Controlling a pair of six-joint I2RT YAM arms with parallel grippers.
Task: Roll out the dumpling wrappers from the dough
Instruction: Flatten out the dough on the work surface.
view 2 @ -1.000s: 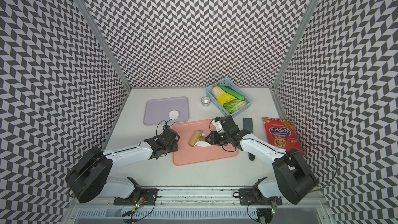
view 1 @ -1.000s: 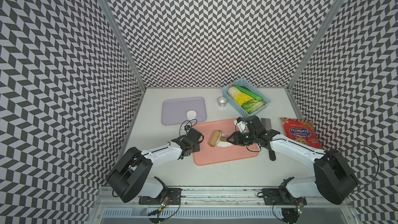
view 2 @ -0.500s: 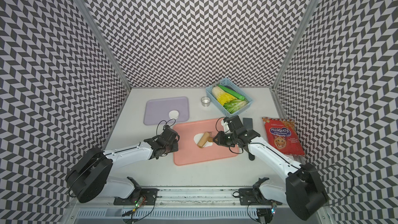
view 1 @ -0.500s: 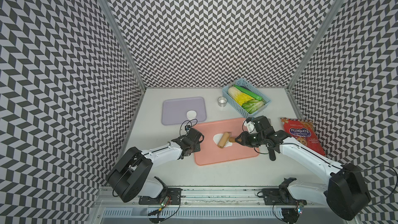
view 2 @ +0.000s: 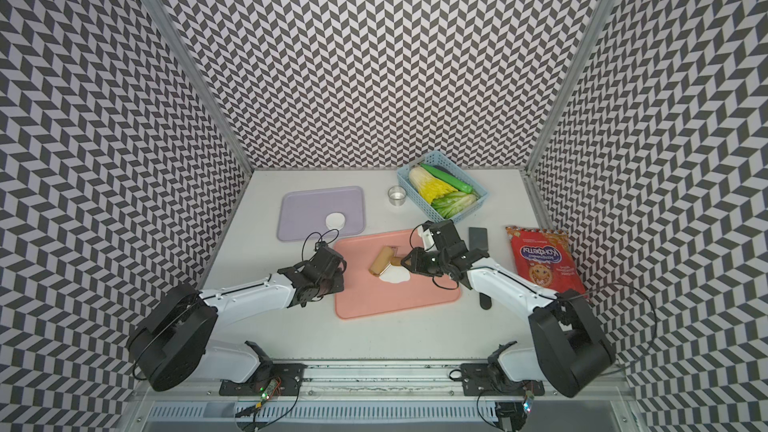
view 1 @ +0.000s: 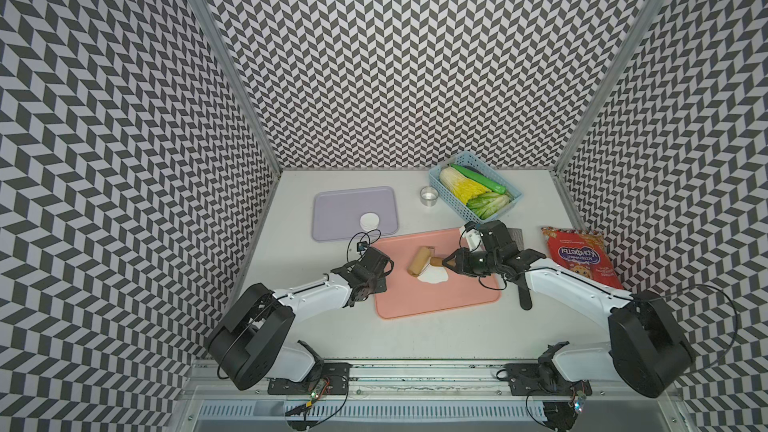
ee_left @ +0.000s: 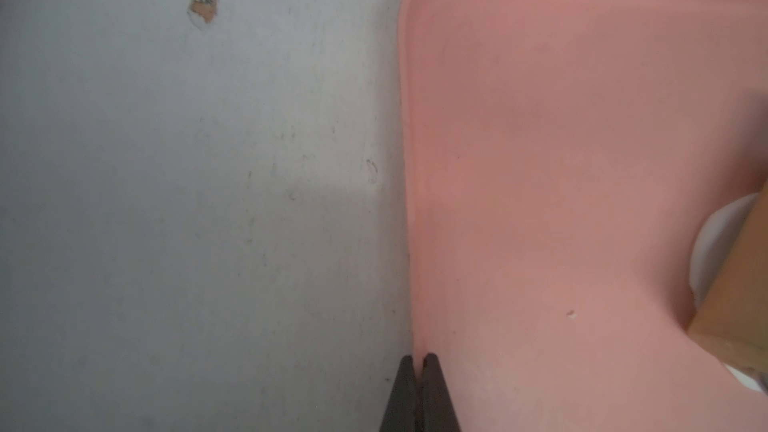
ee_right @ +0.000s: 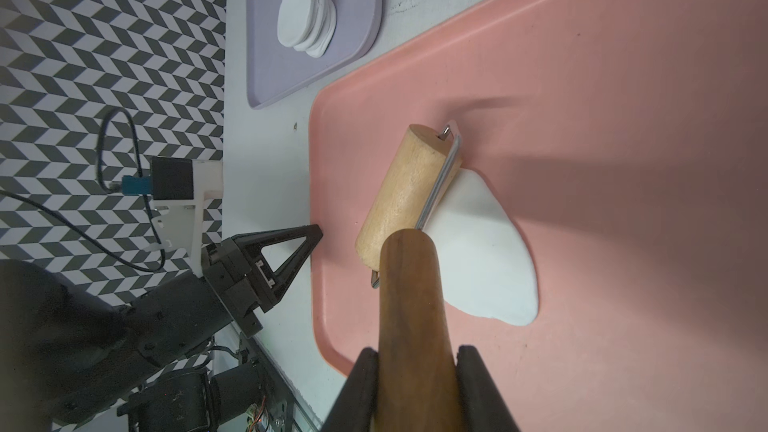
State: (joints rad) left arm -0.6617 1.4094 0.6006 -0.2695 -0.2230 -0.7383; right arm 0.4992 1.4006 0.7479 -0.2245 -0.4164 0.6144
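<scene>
So the right fingers (view 1: pixel 451 263) are clamped round the dark wooden handle (ee_right: pixel 411 305) of a little hand roller. Its pale wooden drum (ee_right: pixel 409 193) sits on the edge of the flat, blobby white dough sheet (ee_right: pixel 486 251), on the side of the dough nearer the left arm. The dough lies roughly in the middle of the pink rectangular tray (view 1: pixel 436 301). The left fingers (ee_left: pixel 415 388) are closed right up, pinching the rim of that same pink tray. Just behind it, a lilac rectangular tray (view 1: pixel 340 214) on the white desk (view 1: pixel 415 338) carries a small stack of round white dumpling wrappers (ee_right: pixel 305 14), well apart from the dough. A blue plastic basket (view 1: pixel 455 207) of greens and a small metal ring cup (view 1: pixel 429 196) sit further back.
</scene>
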